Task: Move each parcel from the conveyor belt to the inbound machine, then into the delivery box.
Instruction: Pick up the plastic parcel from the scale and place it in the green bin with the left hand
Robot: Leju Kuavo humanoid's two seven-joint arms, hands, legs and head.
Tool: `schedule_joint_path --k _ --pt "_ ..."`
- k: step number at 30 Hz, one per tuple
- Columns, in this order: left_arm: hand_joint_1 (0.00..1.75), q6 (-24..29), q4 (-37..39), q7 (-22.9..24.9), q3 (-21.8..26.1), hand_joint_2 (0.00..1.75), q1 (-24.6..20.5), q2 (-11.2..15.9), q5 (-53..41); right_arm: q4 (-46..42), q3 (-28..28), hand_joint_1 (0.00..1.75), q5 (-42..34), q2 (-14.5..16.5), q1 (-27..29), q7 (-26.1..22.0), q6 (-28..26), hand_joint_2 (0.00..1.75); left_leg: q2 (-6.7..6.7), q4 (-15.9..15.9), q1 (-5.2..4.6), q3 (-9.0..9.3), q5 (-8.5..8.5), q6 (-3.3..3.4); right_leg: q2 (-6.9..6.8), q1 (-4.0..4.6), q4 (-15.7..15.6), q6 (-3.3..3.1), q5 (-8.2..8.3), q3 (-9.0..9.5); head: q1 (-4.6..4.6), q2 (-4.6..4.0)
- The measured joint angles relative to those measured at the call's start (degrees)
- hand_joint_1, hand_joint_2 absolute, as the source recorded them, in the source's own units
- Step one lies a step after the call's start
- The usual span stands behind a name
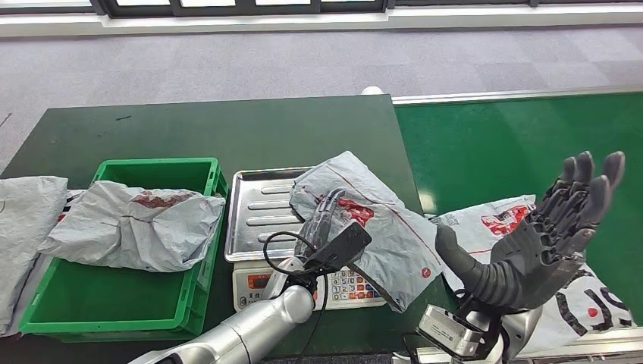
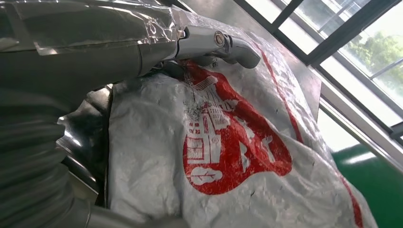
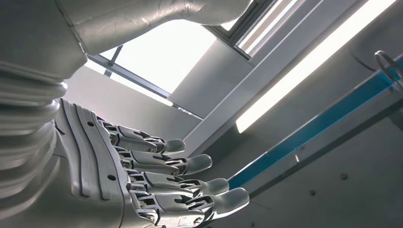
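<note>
A grey parcel with a red logo lies tilted on the steel tray of the weighing machine, overhanging its right side. My left hand is starting to close over the parcel's left part, its thumb pressed on the film. My right hand is raised above the belt, open and holding nothing. Beneath it a white parcel with red and black print lies on the green conveyor belt. The green delivery box holds a crumpled grey parcel.
Another grey parcel lies left of the box at the table's edge. The machine's keypad faces me. The dark green table runs bare behind the box and the tray. Grey floor lies beyond.
</note>
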Motion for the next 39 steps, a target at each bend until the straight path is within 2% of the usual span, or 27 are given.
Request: schedule_joint_path --k 5,19,24,30,32,35,37,39 --pt "1.75 -1.5 1.9 0.6 -2.1 1.75 -1.0 0.0 -1.3 0.8 0.5 0.00 -0.2 0.0 -0.2 -0.2 0.0 1.75 -0.03 0.0 0.00 0.01 0.00 0.00 -0.03 0.00 0.0 0.00 0.00 0.03 0.01 0.00" --pt "1.75 -1.5 3.7 2.3 -4.5 1.75 -2.6 0.0 -3.3 2.0 0.8 0.00 -0.1 0.0 -0.3 -0.1 0.0 1.75 -0.05 0.0 0.00 0.02 0.01 0.01 -0.05 0.00 0.0 0.00 0.00 0.05 -0.01 0.00" --pt "1.75 -2.1 4.6 1.1 -4.6 1.75 -2.7 0.0 -3.1 2.5 0.9 0.00 0.2 0.0 -0.3 -0.1 0.0 1.75 -0.05 0.0 0.00 0.02 0.01 0.01 -0.05 0.01 0.0 0.00 0.00 0.06 0.00 0.00" --pt "1.75 1.7 5.0 1.3 -4.4 1.75 -2.4 0.0 -8.5 3.2 0.9 0.00 0.4 0.0 -0.4 -0.1 0.0 1.75 -0.03 0.0 0.00 0.03 0.01 0.01 -0.04 0.01 0.0 0.00 0.00 0.04 0.01 0.00" --pt "1.75 4.9 3.8 0.1 -2.4 1.75 -1.2 0.0 -16.2 3.3 0.8 0.00 0.6 0.0 -0.4 -0.1 0.0 1.75 -0.03 0.0 0.00 0.02 0.01 0.01 -0.04 0.00 0.0 0.00 0.00 0.03 0.00 0.00" --pt "1.75 7.1 0.0 -3.8 4.8 1.75 1.5 0.0 -30.0 3.3 0.8 0.00 0.7 0.0 -0.3 -0.1 0.0 1.75 -0.02 0.0 -0.02 0.01 0.01 0.01 -0.03 -0.01 0.0 0.00 0.00 0.01 0.01 0.00" --pt "1.75 7.3 -5.7 -10.6 11.4 1.75 4.8 0.0 -33.7 3.3 0.7 0.00 0.7 0.0 -0.2 -0.1 0.0 1.75 0.05 0.0 -0.03 0.00 0.00 0.02 0.03 -0.02 0.0 0.00 0.00 -0.03 0.00 0.00" --pt "1.75 7.4 -14.2 -20.8 19.8 1.75 8.7 0.1 -34.1 3.3 0.5 0.00 0.5 -0.1 -0.2 -0.1 0.0 1.75 0.14 0.0 -0.03 -0.02 -0.01 0.02 0.12 -0.02 0.0 0.00 0.00 -0.09 0.00 0.00"
